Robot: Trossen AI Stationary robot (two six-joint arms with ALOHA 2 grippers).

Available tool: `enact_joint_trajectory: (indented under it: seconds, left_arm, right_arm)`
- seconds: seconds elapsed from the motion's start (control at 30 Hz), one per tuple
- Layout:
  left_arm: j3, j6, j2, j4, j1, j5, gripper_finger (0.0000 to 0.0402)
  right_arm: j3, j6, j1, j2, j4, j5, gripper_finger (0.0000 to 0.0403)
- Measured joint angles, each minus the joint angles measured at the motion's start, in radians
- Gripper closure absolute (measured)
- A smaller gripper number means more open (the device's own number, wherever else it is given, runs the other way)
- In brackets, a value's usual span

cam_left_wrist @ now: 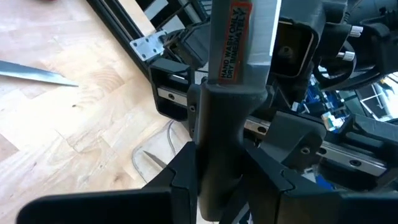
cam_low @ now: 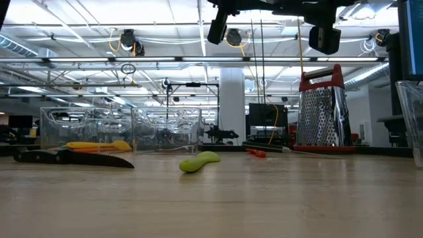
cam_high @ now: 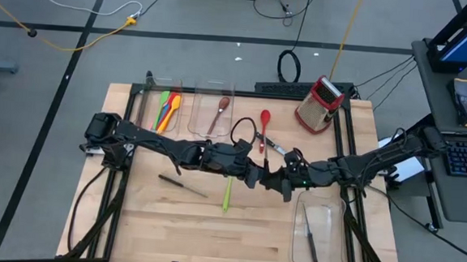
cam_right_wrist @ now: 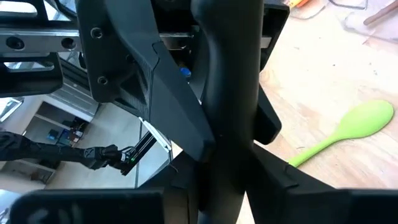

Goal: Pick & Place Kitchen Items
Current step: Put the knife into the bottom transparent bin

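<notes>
My left hand (cam_left_wrist: 217, 180) pinched the stiff, light knife (cam_left_wrist: 239, 93) by its black handle, clear of the slick blade. My right hand (cam_right_wrist: 227, 168) seemed pinched there too.

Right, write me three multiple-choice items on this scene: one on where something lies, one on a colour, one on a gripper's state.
1. Where does the green spoon lie?
A. In a clear bin at the back
B. On the bare table top
C. Inside the grater

2. What colour is the spoon lying loose on the table nearest the grater?
A. Red
B. Blue
C. Yellow

3. How does the left gripper stand?
A. Open above the table
B. Shut on nothing
C. Shut on a knife

Answers:
1. B: the green spoon lies on the wood of the table, outside every bin.
2. A: the spoon beside the grater is red.
3. C: the left wrist view shows the left gripper clamped on the black handle of a knife, with the blade pointing away.
</notes>
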Motion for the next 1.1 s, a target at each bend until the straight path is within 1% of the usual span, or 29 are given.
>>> enact_joint_trajectory:
  seconds: [0.2, 0.23, 0.3, 0.43, 0.5, 0.57, 0.67, 0.83, 1.03, 1.1]
  left_arm:
    - [0.0, 0.018, 0.0, -0.001, 0.002, 0.021, 0.0318]
    - [0.0, 0.022, 0.0, -0.001, 0.003, 0.026, 0.031]
    - [0.0, 0.032, 0.0, 0.001, 0.003, 0.032, 0.0272]
    - [0.0, 0.04, 0.0, 0.005, 0.001, 0.06, 0.0172]
    - [0.0, 0.062, 0.0, 0.006, 0.005, 0.114, 0.0128]
    - [0.0, 0.061, -0.002, 0.007, 0.015, 0.182, 0.0093]
    - [0.0, 0.062, -0.002, 0.007, 0.027, 0.247, 0.0054]
    - [0.0, 0.106, -0.003, -0.033, 0.036, 0.318, 0.0023]
    - [-0.002, 0.155, -0.003, -0.18, 0.032, 0.345, 0.0017]
    - [-0.002, 0.17, 0.0, -0.219, 0.029, 0.342, 0.0016]
  right_arm:
    - [0.0, 0.007, 0.001, 0.0, -0.004, -0.006, 0.0319]
    - [0.0, 0.008, 0.001, 0.0, -0.004, -0.007, 0.0319]
    - [0.0, 0.009, 0.001, 0.0, 0.0, -0.011, 0.0319]
    - [0.0, 0.012, 0.001, 0.0, -0.01, -0.009, 0.0319]
    - [0.0, 0.014, 0.001, 0.0, -0.011, -0.011, 0.0319]
    - [0.0, 0.015, 0.001, 0.0, -0.013, -0.013, 0.0319]
    - [0.0, 0.027, 0.001, 0.0, -0.026, -0.014, 0.0319]
    - [0.0, 0.028, 0.001, -0.003, -0.036, -0.015, 0.0319]
    - [0.0, 0.059, 0.0, -0.037, -0.092, 0.0, 0.0319]
    - [0.0, 0.079, 0.007, -0.061, -0.145, 0.002, 0.0319]
